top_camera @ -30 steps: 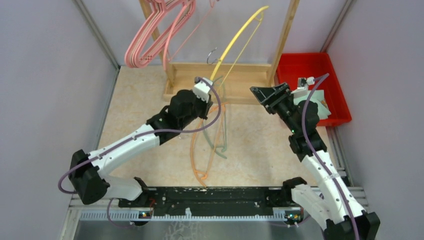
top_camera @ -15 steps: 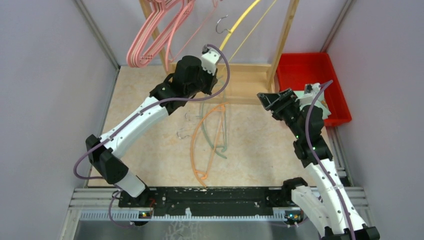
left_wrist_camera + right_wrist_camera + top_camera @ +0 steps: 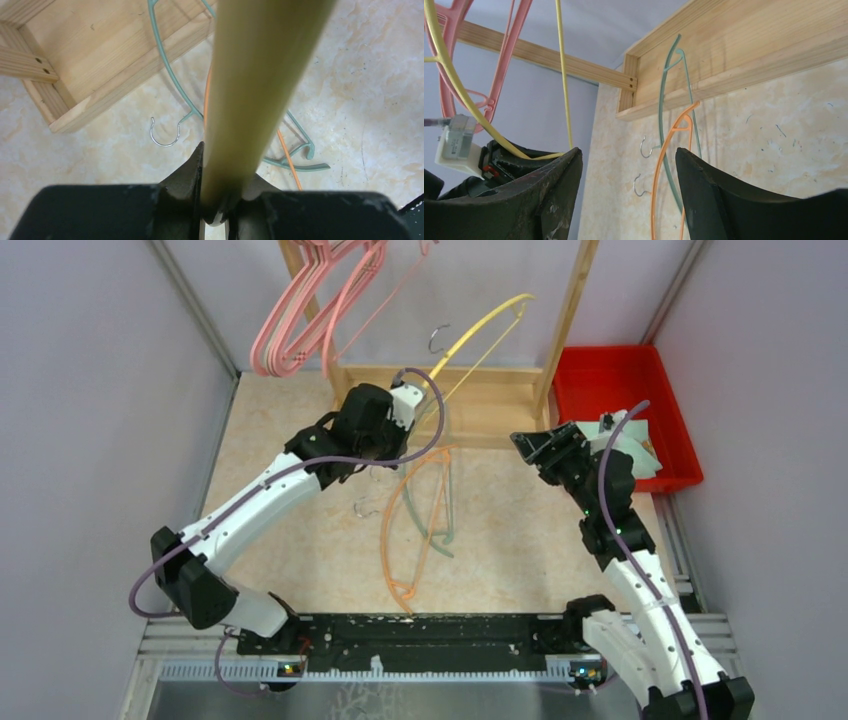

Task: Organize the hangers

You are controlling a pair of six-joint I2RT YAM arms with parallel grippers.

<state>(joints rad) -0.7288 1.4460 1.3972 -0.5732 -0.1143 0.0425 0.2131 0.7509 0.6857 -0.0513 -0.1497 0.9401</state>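
Note:
My left gripper [image 3: 408,412] is shut on a yellow hanger [image 3: 480,322] and holds it up in front of the wooden rack, its metal hook [image 3: 437,338] free in the air. In the left wrist view the yellow hanger [image 3: 260,85] runs up from between my closed jaws. An orange hanger [image 3: 400,530] and a pale green hanger [image 3: 443,510] lie crossed on the table. Several pink hangers [image 3: 310,310] hang on the rack at the upper left. My right gripper [image 3: 535,445] is open and empty, right of the lying hangers; they show in its view [image 3: 663,165].
The wooden rack frame [image 3: 480,390] stands at the back with its base board on the table. A red bin [image 3: 670,410] with some items sits at the back right. Grey walls close in both sides.
My left arm, holding the yellow hanger, rose toward the rack and has now come back down and nearer. The right gripper shifted only slightly.

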